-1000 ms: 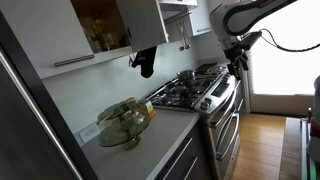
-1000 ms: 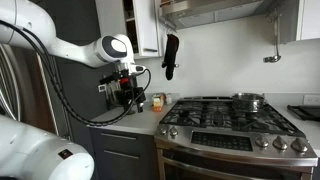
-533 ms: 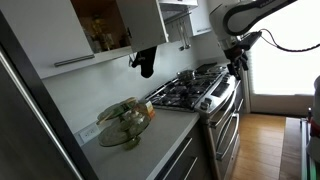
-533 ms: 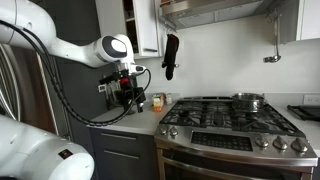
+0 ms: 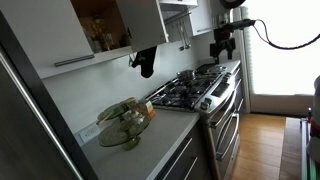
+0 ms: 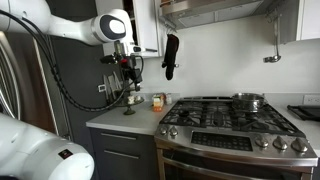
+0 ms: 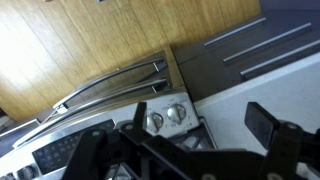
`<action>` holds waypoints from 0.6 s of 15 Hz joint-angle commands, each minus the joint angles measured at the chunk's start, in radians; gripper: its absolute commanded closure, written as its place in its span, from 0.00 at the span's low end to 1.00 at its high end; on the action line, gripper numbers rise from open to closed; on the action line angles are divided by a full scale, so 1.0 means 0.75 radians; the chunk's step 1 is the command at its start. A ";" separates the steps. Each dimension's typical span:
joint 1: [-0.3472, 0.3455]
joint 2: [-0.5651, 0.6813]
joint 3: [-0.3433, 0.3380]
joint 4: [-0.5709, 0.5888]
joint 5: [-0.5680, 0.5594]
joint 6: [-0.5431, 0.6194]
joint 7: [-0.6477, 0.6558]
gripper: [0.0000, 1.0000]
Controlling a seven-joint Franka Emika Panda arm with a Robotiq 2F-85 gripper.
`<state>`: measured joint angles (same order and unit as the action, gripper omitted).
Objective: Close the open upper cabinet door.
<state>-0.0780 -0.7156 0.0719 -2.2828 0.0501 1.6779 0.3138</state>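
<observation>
The arm (image 6: 62, 26) holds its fingers (image 7: 268, 124) downward, spread apart, empty.

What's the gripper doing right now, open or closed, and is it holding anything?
Gripper: open and holding nothing, as the wrist view shows.

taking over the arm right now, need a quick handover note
Gripper: open and empty, hanging in the air over the stove front.
Upper cabinet door: swung open, brown inside showing. In both exterior views the gripper is apart from it and below its bottom edge.
Done: nothing on the door yet.
Left: bring the gripper up to the door's outer face and push it shut.
Watch: a dark hanging item sits just under the door, probably close to the approach path.
</observation>
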 commanded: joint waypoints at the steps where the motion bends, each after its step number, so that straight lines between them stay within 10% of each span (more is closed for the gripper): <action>1: -0.020 0.081 -0.048 0.187 0.129 0.051 0.088 0.00; 9: -0.023 0.187 -0.133 0.443 0.440 0.364 0.211 0.00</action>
<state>-0.1035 -0.5980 -0.0041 -1.9781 0.2896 1.8624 0.4591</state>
